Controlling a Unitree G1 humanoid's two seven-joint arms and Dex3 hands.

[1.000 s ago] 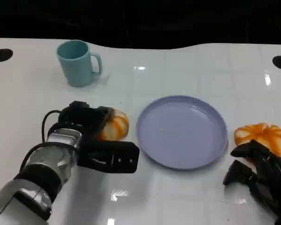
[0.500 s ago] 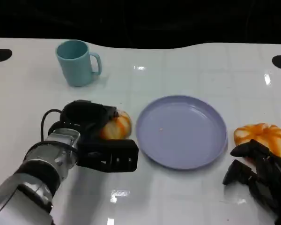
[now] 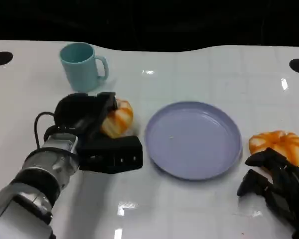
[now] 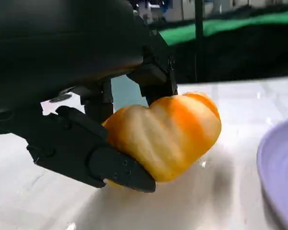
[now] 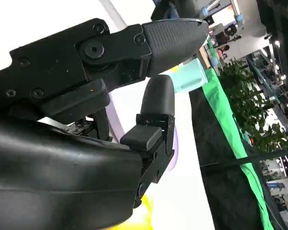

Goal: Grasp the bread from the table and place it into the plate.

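The left hand point(image 3: 92, 132) grips the bread point(image 3: 116, 118); carry it level toward 3 o'clock, releasing only over the plate point(image 3: 229, 149).

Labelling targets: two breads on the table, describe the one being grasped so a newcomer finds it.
Start at the round lavender plate mid-table. The target is the orange-striped, pumpkin-shaped bread roll beside its left rim, below the teal mug. Unlike the twin roll right of the plate, it sits between the left hand's black fingers.
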